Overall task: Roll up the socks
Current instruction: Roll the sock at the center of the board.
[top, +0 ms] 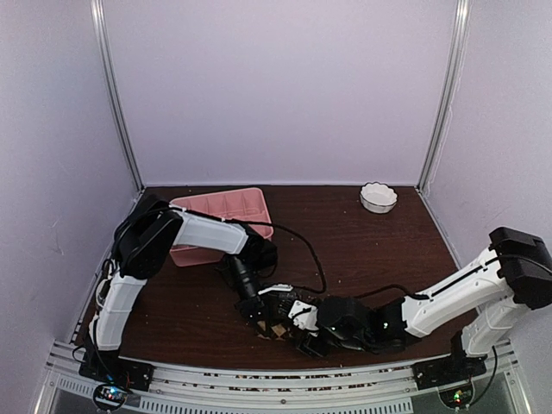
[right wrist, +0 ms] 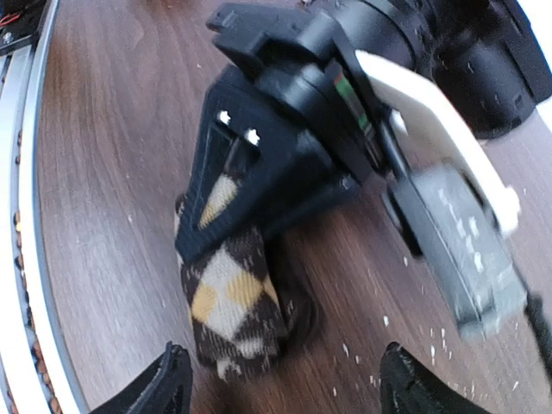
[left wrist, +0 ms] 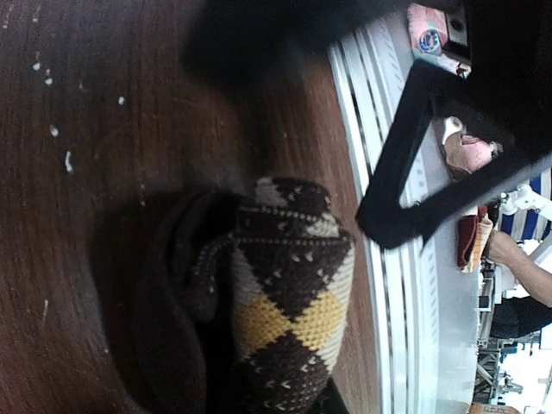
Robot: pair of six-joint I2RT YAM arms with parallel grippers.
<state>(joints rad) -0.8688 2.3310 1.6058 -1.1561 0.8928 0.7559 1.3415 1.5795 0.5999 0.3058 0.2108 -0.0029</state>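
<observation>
A brown-and-tan checkered sock (right wrist: 231,297) lies bunched into a short roll on the dark wooden table, close to the front edge; it fills the left wrist view (left wrist: 289,297) and shows as a small patch from above (top: 274,329). My left gripper (right wrist: 231,200) comes down on its far end and is shut on it, with fabric showing through the finger's triangular frame. My right gripper (right wrist: 285,390) is open at the roll's near end. Its two black fingertips (right wrist: 168,384) stand wide on either side without touching the sock. From above, both grippers meet at the front centre, left (top: 259,312) and right (top: 304,335).
A pink divided tray (top: 226,209) sits at the back left behind the left arm. A small white bowl (top: 378,197) stands at the back right. The metal rail (top: 285,379) runs along the table's front edge just beside the sock. Pale crumbs dot the wood.
</observation>
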